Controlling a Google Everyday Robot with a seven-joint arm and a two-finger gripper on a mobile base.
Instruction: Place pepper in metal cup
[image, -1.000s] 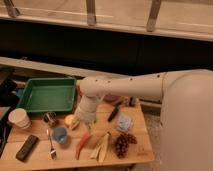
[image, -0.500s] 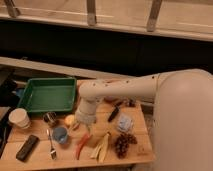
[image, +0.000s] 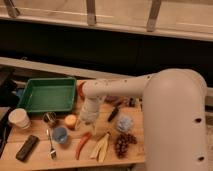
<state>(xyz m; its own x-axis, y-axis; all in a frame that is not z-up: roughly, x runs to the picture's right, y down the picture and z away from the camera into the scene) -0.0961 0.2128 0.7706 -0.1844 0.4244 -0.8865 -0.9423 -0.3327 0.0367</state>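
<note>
The orange-red pepper (image: 82, 144) lies on the wooden table (image: 40, 160), near the front edge, pointing toward me. The small metal cup (image: 49, 118) stands upright to its upper left, just in front of the green tray. My gripper (image: 86, 121) points down at the end of the white arm (image: 125, 87). It hangs just above the pepper's far end, right of an orange fruit (image: 71, 121). The pepper lies free on the table. The metal cup is about two hands' widths left of the gripper.
A green tray (image: 47, 95) sits at the back left, with a white paper cup (image: 19, 118) in front of it. A blue cup (image: 60, 134), a fork (image: 51, 145) and a black remote (image: 27, 147) lie near the metal cup. A banana peel (image: 101, 146), grapes (image: 124, 144) and a black marker (image: 112, 114) lie to the right.
The arm has lowered. The gripper has come down toward the pepper's far end. The objects on the table have not moved.
</note>
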